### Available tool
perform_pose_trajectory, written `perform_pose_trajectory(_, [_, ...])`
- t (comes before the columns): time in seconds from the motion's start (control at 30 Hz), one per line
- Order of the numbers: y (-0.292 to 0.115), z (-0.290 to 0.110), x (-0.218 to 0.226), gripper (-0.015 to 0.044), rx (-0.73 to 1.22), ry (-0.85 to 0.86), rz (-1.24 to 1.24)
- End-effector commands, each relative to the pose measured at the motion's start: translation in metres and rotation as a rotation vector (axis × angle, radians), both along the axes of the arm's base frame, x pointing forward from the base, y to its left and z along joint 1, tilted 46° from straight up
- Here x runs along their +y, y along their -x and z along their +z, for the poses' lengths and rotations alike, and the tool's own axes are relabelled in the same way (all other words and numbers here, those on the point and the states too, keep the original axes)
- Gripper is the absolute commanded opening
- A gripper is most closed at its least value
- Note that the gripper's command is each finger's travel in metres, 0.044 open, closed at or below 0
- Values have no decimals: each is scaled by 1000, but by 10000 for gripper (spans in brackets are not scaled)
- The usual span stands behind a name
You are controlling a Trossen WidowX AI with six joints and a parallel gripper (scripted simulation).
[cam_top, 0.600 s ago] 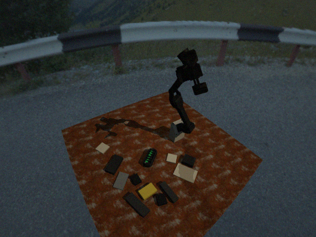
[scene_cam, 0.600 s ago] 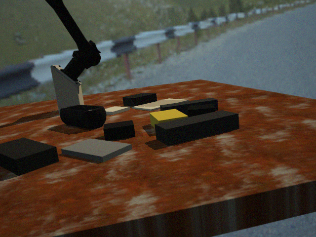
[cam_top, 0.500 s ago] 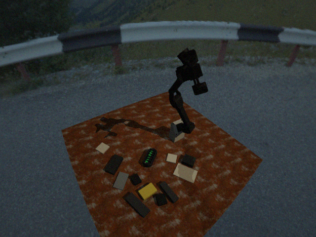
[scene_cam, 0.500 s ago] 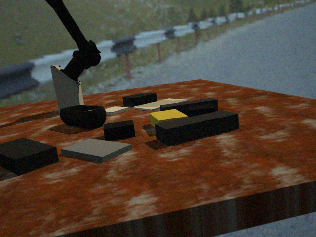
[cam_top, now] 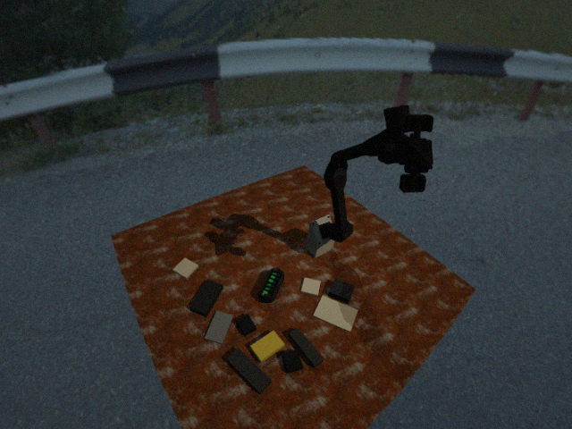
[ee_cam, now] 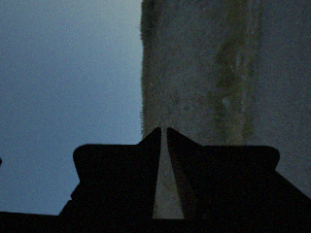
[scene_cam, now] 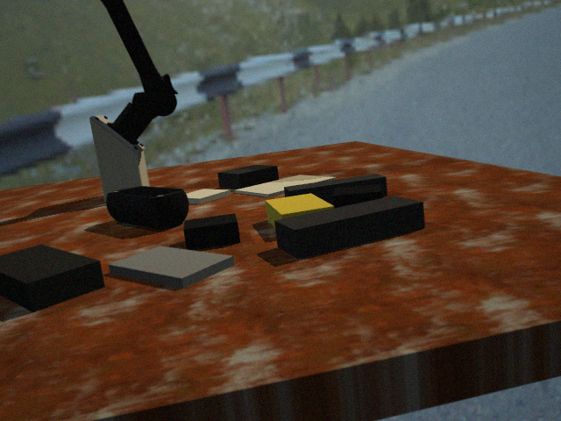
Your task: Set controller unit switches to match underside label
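Note:
The dark grey controller unit sits flat on its base near the middle of the rusty bench. A row of green rocker ends shows on its top in the top view. My gripper hangs high in the air, well above and beyond the bench's far right edge, far from the unit. Its fingers are closed with only a thin slit between them and hold nothing. The wrist view shows only sky, road and grass beyond them. The label is hidden under the unit.
Around the unit lie several parts: a yellow block, long black bars, a black slab, a grey plate, beige plates and small black cubes. The arm's base stands behind.

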State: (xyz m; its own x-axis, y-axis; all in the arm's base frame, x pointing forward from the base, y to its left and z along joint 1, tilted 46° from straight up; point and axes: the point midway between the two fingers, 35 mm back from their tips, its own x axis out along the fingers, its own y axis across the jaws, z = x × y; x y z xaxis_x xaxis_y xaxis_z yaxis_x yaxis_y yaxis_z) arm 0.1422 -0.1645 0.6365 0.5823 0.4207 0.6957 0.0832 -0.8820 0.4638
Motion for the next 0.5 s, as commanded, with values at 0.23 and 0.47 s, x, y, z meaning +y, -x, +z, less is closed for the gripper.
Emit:
perform_pose_trajectory(0.23, [67,3,170,0,-105,309,-43])
perform_pose_trajectory(0.47, [56,-33,261,0,-81,529,-87])
